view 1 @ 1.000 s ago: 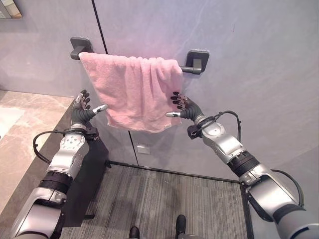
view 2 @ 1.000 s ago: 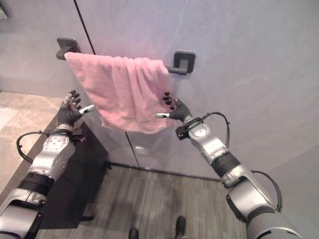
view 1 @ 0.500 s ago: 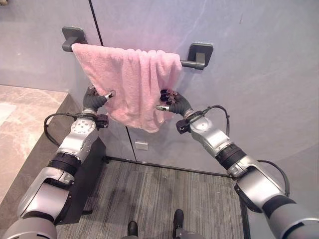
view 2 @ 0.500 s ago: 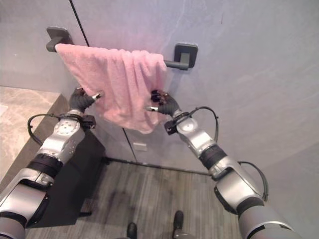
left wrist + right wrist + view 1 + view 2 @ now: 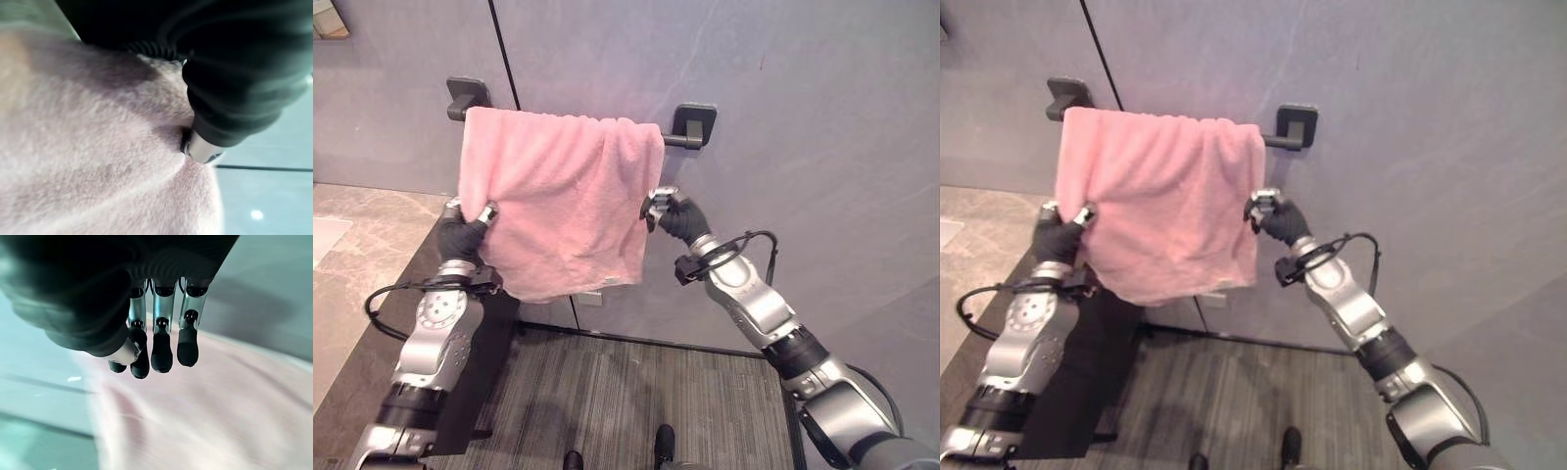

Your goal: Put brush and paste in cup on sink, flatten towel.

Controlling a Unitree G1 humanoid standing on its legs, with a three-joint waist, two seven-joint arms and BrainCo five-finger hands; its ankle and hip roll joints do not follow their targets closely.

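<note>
Our left hand (image 5: pixel 462 233) is clenched on the left edge of the pink towel (image 5: pixel 558 201), the thumb pinching the fluffy terry cloth, as the left wrist view confirms with cloth pressed right against the hand. Our right hand (image 5: pixel 672 215) sits at the towel's right edge with its fingers (image 5: pixel 161 350) curled toward the cloth; from the head views it appears closed just beside that edge, and the right wrist view shows the dark tips just over the pile rather than buried in it. The towel hangs over a dark grey bar (image 5: pixel 671 141) held by two square brackets on a smooth grey wall (image 5: pixel 803 117). A beige marbled counter (image 5: pixel 352 255) lies at our left, above a striped grey floor (image 5: pixel 607 401). Half a second ago the towel hung bunched in deep folds with both hands open near its sides; now it is spread wide and nearly flat, hands apart at its sides.
</note>
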